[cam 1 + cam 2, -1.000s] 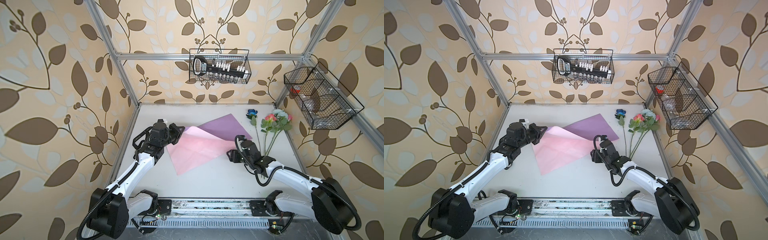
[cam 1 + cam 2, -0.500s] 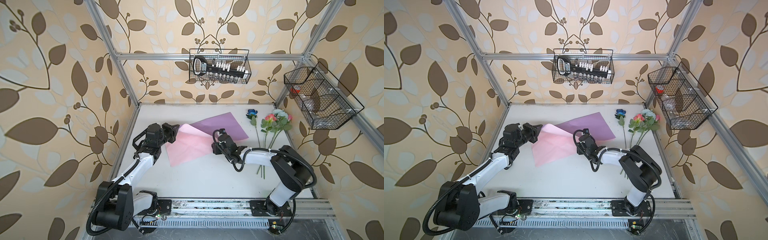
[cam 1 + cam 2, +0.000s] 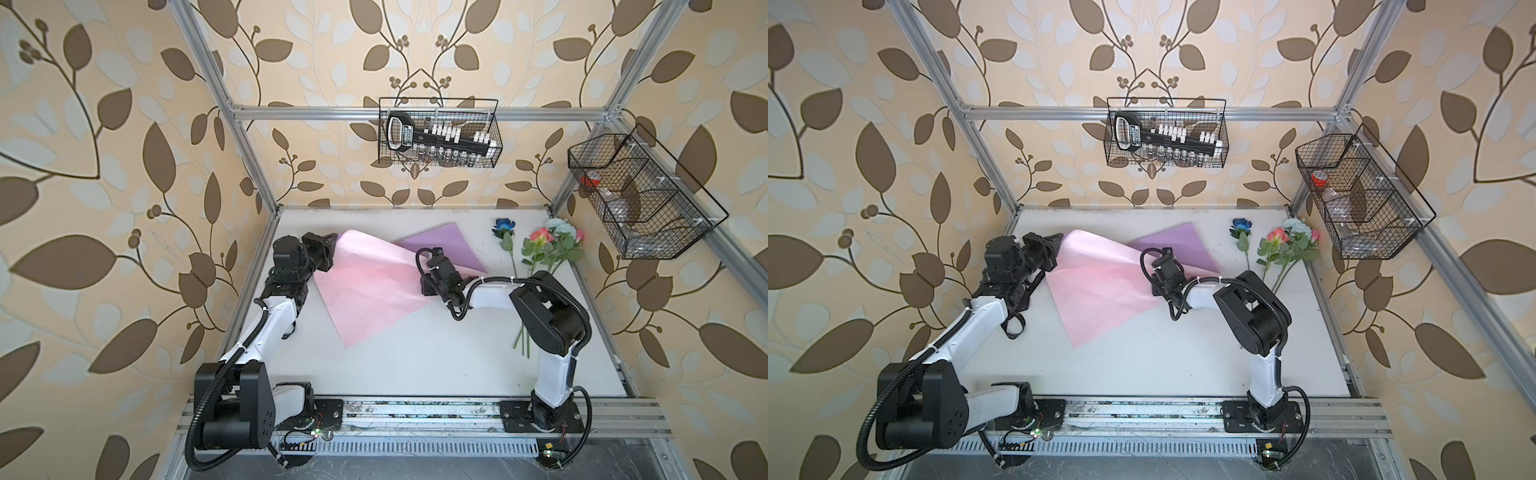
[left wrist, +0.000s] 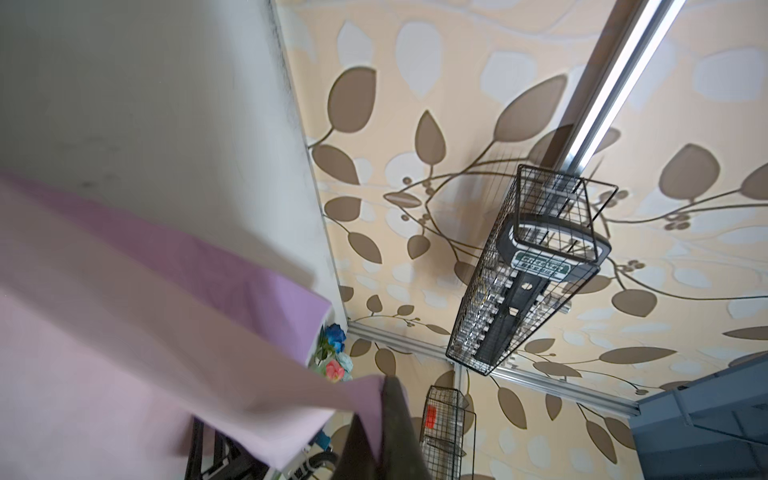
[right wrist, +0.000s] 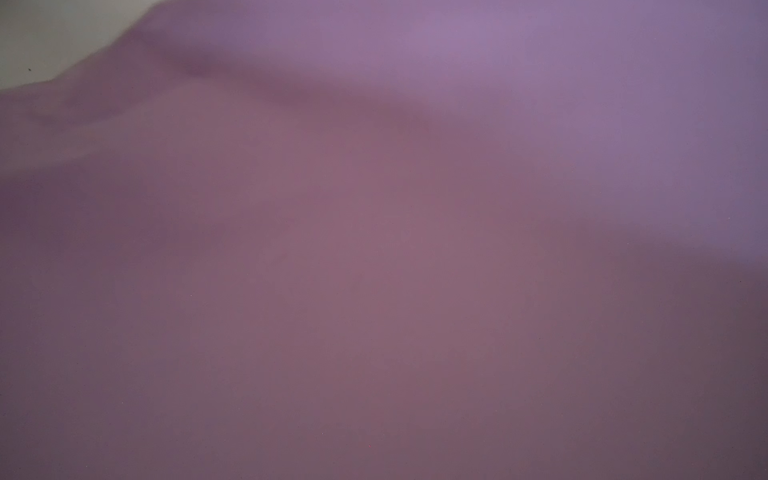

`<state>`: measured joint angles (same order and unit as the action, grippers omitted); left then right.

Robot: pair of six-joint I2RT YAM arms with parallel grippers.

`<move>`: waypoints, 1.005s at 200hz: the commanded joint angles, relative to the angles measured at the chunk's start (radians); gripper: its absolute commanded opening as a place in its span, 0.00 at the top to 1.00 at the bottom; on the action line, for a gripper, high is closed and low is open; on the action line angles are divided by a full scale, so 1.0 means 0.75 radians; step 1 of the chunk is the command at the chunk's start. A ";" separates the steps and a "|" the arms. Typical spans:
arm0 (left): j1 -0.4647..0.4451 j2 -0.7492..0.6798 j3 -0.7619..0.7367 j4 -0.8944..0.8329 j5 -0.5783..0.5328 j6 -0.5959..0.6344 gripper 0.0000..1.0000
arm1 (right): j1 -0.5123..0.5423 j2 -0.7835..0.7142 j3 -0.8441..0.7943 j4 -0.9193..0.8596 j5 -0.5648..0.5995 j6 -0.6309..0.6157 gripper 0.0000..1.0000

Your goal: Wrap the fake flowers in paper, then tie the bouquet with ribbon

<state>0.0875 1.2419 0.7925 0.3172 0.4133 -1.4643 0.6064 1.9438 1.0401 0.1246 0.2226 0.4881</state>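
Since the wrapping paper [image 3: 365, 291] is light and limp, my left gripper [image 3: 332, 249] clamps its corner; whether my right gripper [image 3: 430, 286] is apart or together cannot be told.

Two white-and-black jointed robot arms reach over the work surface. The left arm [image 3: 266, 328] stretches forward from its base, with its wrist turned toward the middle. Its black left gripper [image 3: 331, 248] is clamped tight on a corner of a pink wrapping paper sheet [image 3: 365, 291], holding that corner raised. The right arm [image 3: 540, 311] folds at a high black elbow and reaches across toward the middle. Its black right gripper [image 3: 430, 286] sits low over the same sheet, with its jaws hidden from view.
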 commanded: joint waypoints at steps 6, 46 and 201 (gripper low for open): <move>0.088 0.058 0.113 -0.030 -0.059 0.134 1.00 | -0.021 -0.016 -0.084 -0.242 -0.087 0.079 0.47; 0.157 0.159 0.195 -0.071 -0.113 0.202 1.00 | -0.065 -0.073 -0.165 -0.363 -0.123 0.103 0.51; 0.185 0.435 0.111 -0.011 -0.190 0.268 1.00 | -0.239 -0.604 -0.316 -0.646 -0.091 0.110 0.50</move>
<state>0.2176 1.5452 0.8810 0.2939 0.3008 -1.2892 0.4335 1.5745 0.7792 -0.2707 0.1806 0.5747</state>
